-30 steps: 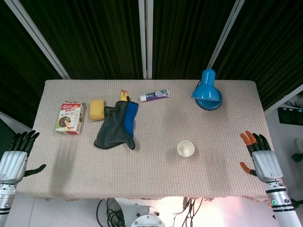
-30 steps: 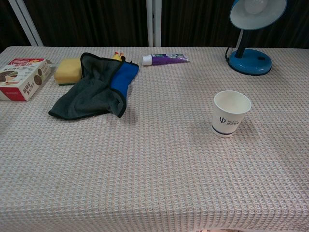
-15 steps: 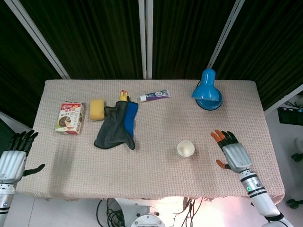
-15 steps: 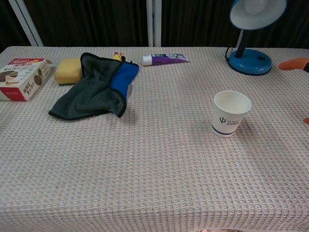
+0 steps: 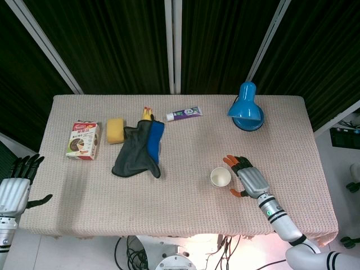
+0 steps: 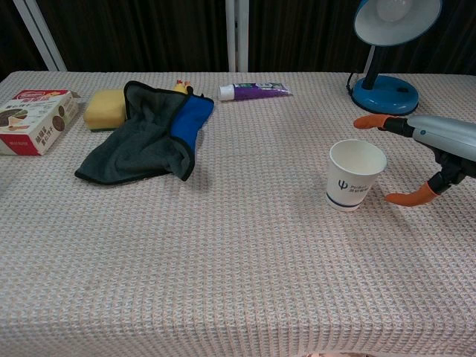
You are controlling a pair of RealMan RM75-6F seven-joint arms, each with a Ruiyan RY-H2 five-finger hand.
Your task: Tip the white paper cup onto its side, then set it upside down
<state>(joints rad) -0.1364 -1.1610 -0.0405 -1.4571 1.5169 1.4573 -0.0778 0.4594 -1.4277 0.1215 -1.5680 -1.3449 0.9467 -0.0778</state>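
The white paper cup (image 5: 220,177) (image 6: 355,175) stands upright, mouth up, on the table right of centre. My right hand (image 5: 249,178) (image 6: 435,152) is just right of the cup, fingers spread and orange-tipped, thumb low near the cup's base; it holds nothing and a small gap separates it from the cup. My left hand (image 5: 16,187) hangs off the table's left edge, fingers apart and holding nothing; only the head view shows it.
A blue desk lamp (image 5: 246,107) (image 6: 386,44) stands behind the cup at the back right. A toothpaste tube (image 5: 184,114), a grey-and-blue cloth (image 5: 139,150) (image 6: 147,134), a yellow sponge (image 5: 116,130) and a small box (image 5: 82,140) lie across the back left.
My right hand has swept leftward from the table's right edge to just beside the cup. The cup and my left hand have stayed put.
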